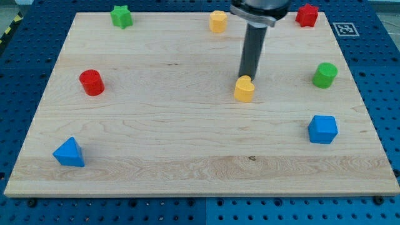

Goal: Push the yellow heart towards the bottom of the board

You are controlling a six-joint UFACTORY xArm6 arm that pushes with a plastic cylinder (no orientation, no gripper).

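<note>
No jaws here — my tip ends a plain rod and touches the upper edge of the yellow heart, right of the board's centre. Further out — a yellow block, green cylinder, blue cube.

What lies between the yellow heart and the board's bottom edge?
Nothing: the camera view shows bare wood from the yellow heart down to the board edge. My tip sits just above the heart.
</note>
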